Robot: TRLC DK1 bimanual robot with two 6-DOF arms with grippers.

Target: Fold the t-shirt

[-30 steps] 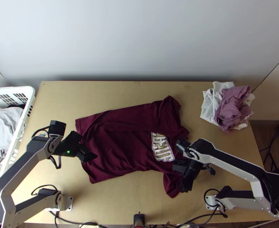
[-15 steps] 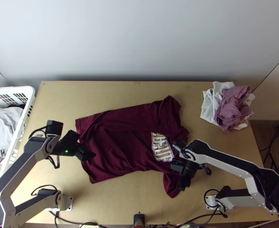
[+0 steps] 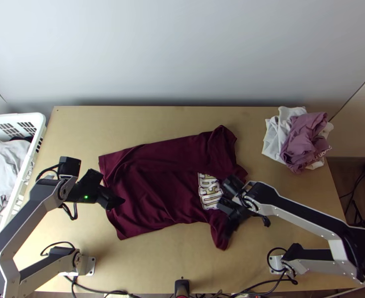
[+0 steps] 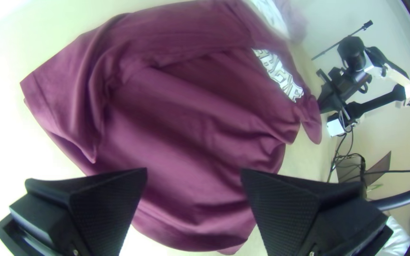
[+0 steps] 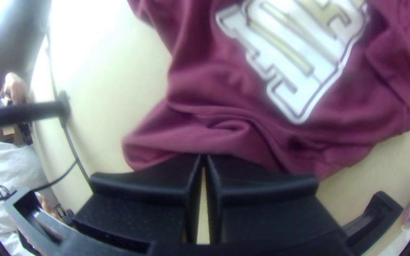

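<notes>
One maroon t-shirt (image 3: 157, 184) — one left pincer (image 3: 112, 188) released, one right pincer (image 3: 228, 228) clenched on one sleeve (image 3: 219, 240).

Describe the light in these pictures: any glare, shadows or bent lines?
Top view: soft light, the wall dimming toward the table, with a faint shadow on the wood near the right arm. Left wrist view: the wood washes out nearly white beside the t-shirt, and corners go dark. Right wrist view: bright glare near one corner, and the table's edge bows.
</notes>
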